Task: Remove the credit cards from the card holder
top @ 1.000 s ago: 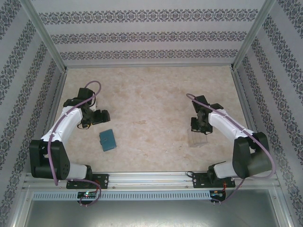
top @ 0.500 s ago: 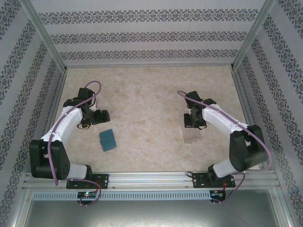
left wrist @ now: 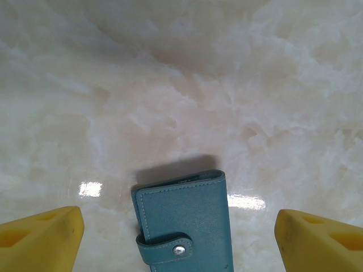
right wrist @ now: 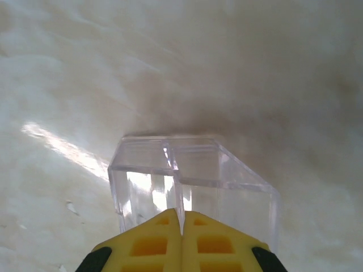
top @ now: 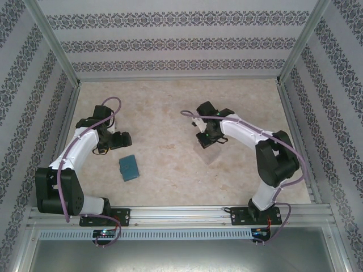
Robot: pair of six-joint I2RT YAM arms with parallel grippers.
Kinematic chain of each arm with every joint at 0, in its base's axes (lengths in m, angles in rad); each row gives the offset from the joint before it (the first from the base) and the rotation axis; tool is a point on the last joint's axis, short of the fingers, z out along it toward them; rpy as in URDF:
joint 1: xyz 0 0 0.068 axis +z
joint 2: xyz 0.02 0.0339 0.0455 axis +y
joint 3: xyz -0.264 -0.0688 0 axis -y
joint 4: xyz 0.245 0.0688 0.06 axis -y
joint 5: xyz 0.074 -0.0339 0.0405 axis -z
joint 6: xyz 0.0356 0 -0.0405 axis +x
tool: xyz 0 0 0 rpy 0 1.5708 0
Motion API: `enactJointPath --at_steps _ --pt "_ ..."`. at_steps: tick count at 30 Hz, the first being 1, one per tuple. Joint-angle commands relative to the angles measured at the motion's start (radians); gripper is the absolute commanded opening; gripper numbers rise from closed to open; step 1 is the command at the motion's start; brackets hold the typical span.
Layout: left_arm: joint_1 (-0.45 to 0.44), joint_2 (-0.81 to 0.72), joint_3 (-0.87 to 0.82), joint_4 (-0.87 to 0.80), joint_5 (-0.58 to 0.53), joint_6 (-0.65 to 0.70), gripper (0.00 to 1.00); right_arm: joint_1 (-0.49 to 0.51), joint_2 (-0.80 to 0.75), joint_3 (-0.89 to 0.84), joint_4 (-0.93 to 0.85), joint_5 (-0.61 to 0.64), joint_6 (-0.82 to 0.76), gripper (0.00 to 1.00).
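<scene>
While we watch from above, card holder (top: 129, 168) lies snapped shut lower left of centre, left gripper (top: 118, 141) spread wide just up-left of it, right gripper (right wrist: 181, 220) pinching clear box (right wrist: 227, 175) wall right of centre

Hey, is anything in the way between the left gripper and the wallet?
Nothing visible. Bare table lies between the open left gripper and the wallet, whose tab is snapped shut. The right gripper holds the clear box well aside.
</scene>
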Motion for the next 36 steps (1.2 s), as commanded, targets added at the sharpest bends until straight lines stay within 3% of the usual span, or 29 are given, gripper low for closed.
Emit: enactJointPath --at_steps 1,19,26,36 --pt "-0.008 -0.017 -0.010 -0.036 -0.007 0.019 0.88 0.025 0.064 0.093 -0.050 -0.104 -0.186 0.00" --pt "-0.008 -0.005 -0.010 -0.038 -0.026 0.017 0.87 0.100 0.409 0.624 -0.398 -0.210 -0.757 0.00" --pt "-0.008 0.006 -0.010 -0.039 -0.040 0.019 0.87 0.111 0.526 0.833 -0.519 -0.233 -0.853 0.00" --pt "-0.007 0.018 -0.008 -0.044 -0.053 0.020 0.87 0.112 0.685 1.078 -0.617 -0.193 -0.864 0.00"
